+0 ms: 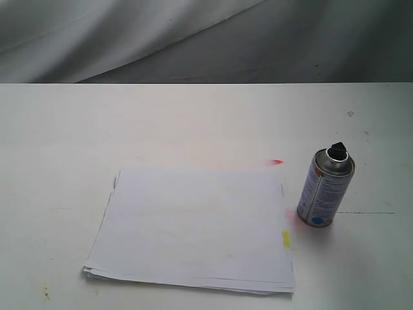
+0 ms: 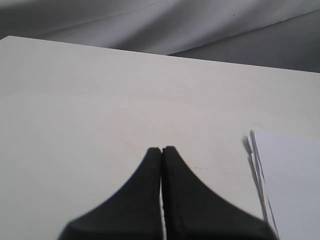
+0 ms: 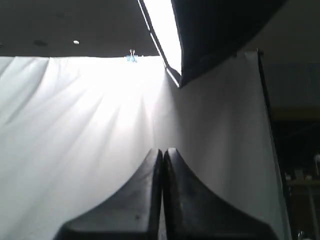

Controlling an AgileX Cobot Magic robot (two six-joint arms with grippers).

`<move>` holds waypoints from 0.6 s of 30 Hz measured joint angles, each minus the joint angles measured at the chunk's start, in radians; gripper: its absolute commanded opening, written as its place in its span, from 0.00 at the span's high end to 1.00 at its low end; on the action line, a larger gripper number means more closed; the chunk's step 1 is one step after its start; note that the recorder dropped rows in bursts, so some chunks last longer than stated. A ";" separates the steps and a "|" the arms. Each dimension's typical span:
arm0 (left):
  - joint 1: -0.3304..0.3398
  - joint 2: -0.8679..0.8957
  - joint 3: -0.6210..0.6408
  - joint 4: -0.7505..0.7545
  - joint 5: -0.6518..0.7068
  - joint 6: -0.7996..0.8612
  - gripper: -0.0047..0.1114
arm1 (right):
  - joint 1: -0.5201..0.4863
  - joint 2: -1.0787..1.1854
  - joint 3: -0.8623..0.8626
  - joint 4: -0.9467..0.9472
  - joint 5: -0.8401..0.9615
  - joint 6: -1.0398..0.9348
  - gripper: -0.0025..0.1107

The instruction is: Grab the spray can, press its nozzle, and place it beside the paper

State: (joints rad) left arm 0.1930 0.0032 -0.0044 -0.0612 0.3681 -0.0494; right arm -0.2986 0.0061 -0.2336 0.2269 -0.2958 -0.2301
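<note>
The silver spray can stands upright on the white table, black nozzle on top and a blue dot near its base, just right of the paper. The paper is a thin white stack with a small yellow tab on its right edge. Neither arm shows in the exterior view. My left gripper is shut and empty above bare table, with the paper's corner off to one side. My right gripper is shut and empty, pointing at a white backdrop cloth; the can is out of its view.
A red mark lies on the table behind the paper's right corner, and a faint pink stain sits at the can's base. Grey cloth hangs behind the table's far edge. A thin dark line runs right of the can.
</note>
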 measured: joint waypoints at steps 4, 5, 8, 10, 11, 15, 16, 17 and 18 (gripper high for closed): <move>0.000 0.000 0.000 0.000 0.000 0.000 0.96 | 0.000 0.113 -0.212 0.000 0.114 -0.058 0.98; 0.000 0.000 0.000 0.000 0.000 0.000 0.96 | 0.000 0.159 -0.270 0.000 0.150 -0.063 0.98; 0.000 0.000 0.000 0.000 0.000 0.000 0.96 | 0.000 0.301 -0.433 0.000 0.302 -0.066 0.98; 0.000 0.000 0.000 0.000 0.000 0.000 0.96 | 0.000 0.390 -0.538 0.000 0.421 -0.067 0.98; 0.000 0.000 0.000 0.000 0.000 0.000 0.96 | 0.000 0.436 -0.581 0.000 0.492 -0.067 0.98; 0.000 0.000 0.000 0.000 0.000 0.000 0.96 | 0.000 0.582 -0.653 0.002 0.777 -0.067 0.98; 0.000 0.000 0.000 0.000 0.000 0.000 0.96 | 0.000 0.603 -0.655 0.002 0.854 -0.068 0.98; 0.000 0.000 0.000 0.000 0.000 0.000 0.96 | 0.000 0.626 -0.652 0.002 0.929 -0.069 0.98; 0.000 0.000 0.000 0.000 0.000 0.000 0.96 | 0.000 0.645 -0.642 0.002 0.989 -0.069 0.98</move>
State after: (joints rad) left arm 0.1930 0.0032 -0.0044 -0.0612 0.3681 -0.0494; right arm -0.2986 0.6508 -0.8756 0.2291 0.6930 -0.2996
